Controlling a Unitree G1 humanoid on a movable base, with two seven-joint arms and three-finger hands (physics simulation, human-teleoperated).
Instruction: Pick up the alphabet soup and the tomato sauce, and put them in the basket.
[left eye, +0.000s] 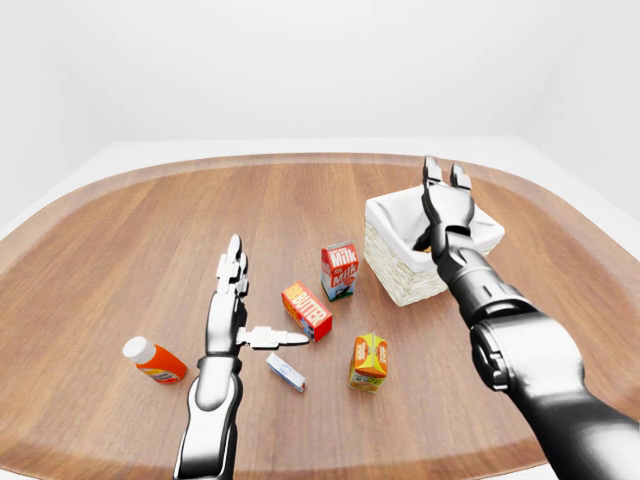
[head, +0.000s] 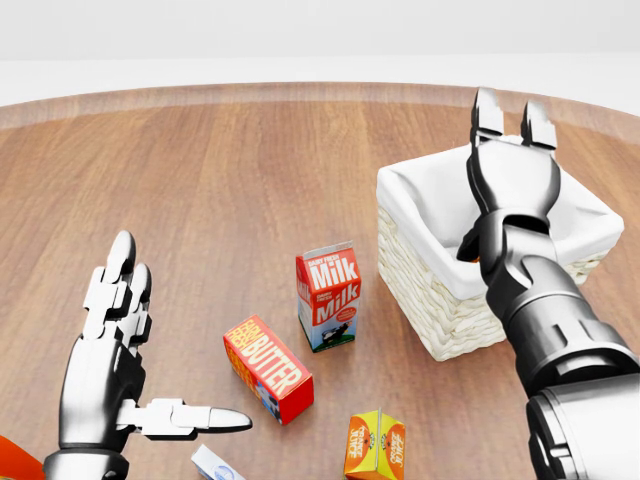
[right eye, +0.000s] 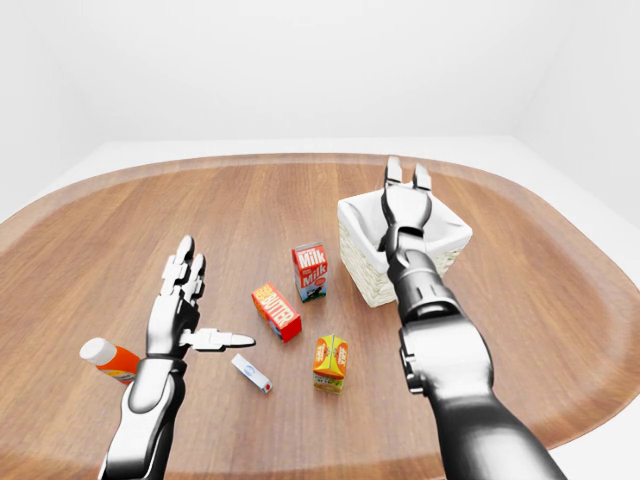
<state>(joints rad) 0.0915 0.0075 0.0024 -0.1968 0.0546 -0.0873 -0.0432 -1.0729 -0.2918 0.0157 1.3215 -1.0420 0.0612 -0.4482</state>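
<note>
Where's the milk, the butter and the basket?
milk carton (head: 328, 297): head view, on its red printed face.
butter box (head: 268, 368): head view, on its orange lettered top.
basket (head: 436, 305): head view, on its woven side wall.

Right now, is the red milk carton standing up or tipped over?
Standing up. The red-and-white milk carton rests on its base on the wooden table, gabled top upward.

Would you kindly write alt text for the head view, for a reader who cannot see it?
The robot's right hand, fingers open, reaches over a white-lined wicker basket on a wooden table. Its left hand hovers open at lower left, near a milk carton, a butter box and an orange carton.
</note>
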